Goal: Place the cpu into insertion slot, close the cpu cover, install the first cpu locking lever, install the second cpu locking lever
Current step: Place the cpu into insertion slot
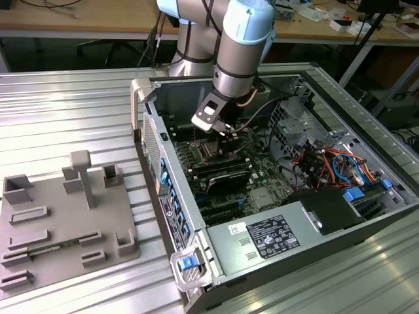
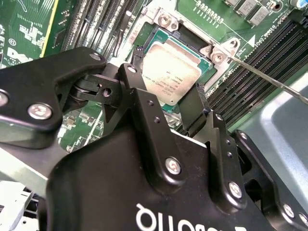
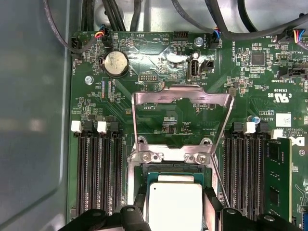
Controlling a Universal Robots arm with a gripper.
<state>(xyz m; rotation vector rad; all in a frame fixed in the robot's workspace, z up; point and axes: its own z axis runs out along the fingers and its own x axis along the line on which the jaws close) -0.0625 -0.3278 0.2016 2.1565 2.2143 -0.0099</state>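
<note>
An open computer case (image 1: 175, 204) lies on a ribbed metal surface (image 1: 78, 111). On that surface, well away from the end effector toward the exterior view's left, is a grey fixture tray (image 1: 65, 216). A wooden desk (image 1: 98, 19) strewn with cables runs behind. The arm (image 1: 242, 39) reaches down into the case over the green circuit board (image 3: 159, 72).

The end effector (image 2: 168, 71) is open only as wide as the cpu (image 3: 174, 204). Its two black fingers (image 2: 136, 60) are closed against opposite edges of the chip and grip it. The cpu sits level between them, in or just over the insertion slot (image 3: 168, 157); I cannot tell which.

Just beyond the end effector, the cpu cover (image 3: 183, 94) stands swung up on its hinge, clear of the socket. A thin metal lever (image 2: 269, 79) slants up close beside one finger. Long black memory slots (image 3: 98, 178) run on both sides of the end effector, and one bank holds a green module (image 3: 278, 183). A coin battery (image 3: 117, 63) and black cables (image 3: 226, 29) lie farther off, past the raised cover.
</note>
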